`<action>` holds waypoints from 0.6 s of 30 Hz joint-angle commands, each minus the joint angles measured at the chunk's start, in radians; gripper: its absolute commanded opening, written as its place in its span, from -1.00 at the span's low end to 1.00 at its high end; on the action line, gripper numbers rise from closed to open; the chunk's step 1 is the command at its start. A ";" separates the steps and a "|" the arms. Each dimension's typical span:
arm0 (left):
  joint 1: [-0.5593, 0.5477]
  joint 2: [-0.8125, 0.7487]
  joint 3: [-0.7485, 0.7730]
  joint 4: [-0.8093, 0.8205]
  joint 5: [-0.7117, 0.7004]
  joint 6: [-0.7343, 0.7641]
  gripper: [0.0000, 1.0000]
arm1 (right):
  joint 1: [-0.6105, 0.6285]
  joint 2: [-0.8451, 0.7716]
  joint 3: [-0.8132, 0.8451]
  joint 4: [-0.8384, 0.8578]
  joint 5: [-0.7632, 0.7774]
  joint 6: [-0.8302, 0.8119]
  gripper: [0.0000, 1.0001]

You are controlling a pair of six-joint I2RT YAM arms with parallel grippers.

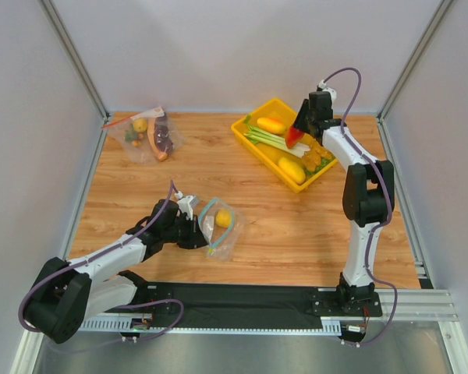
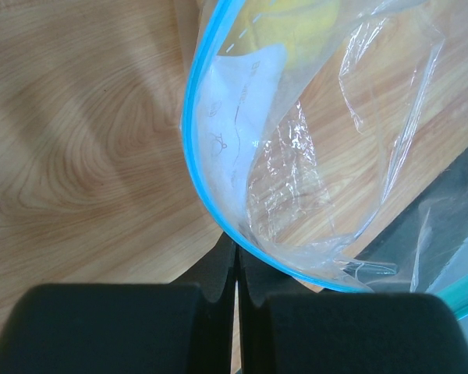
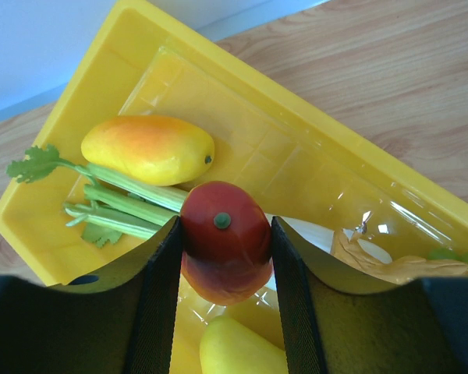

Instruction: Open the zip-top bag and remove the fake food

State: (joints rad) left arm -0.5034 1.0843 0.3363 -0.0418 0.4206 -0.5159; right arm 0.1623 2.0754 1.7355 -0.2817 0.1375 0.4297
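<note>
The zip-top bag (image 1: 218,227) lies on the wooden table, its light-blue zip strip (image 2: 190,132) curved open. A round yellow piece of fake food (image 1: 223,219) sits inside it and also shows through the plastic (image 2: 308,31) in the left wrist view. My left gripper (image 1: 196,231) (image 2: 236,257) is shut at the bag's left edge, pinching the plastic by the strip. My right gripper (image 1: 296,134) (image 3: 225,234) hovers over the yellow tray (image 1: 248,142), shut on a red-orange fruit (image 3: 225,245).
The tray (image 3: 101,93) holds an orange-yellow fruit (image 3: 148,149), green stalks (image 3: 117,206), a yellow piece (image 3: 238,351) and a lumpy orange piece (image 1: 316,160). A second clear bag (image 1: 144,134) with a red-orange strip lies at the back left. White walls enclose the table.
</note>
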 commanded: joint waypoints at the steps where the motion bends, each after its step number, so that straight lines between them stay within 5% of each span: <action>1: 0.000 -0.004 0.026 -0.009 0.000 0.024 -1.00 | 0.000 0.040 0.068 -0.036 -0.004 0.012 -0.41; 6: 0.000 0.000 0.026 -0.013 0.003 0.030 -1.00 | 0.002 0.081 0.082 -0.086 -0.048 0.004 -0.25; 13: 0.000 -0.009 0.029 -0.023 0.000 0.037 -1.00 | 0.009 0.038 0.004 -0.076 -0.113 -0.012 0.42; 18: 0.000 -0.018 0.032 -0.029 0.004 0.036 -1.00 | 0.011 -0.041 -0.034 -0.065 -0.122 -0.028 0.64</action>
State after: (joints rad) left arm -0.5034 1.0843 0.3363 -0.0540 0.4206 -0.5060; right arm 0.1661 2.1315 1.7123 -0.3576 0.0357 0.4232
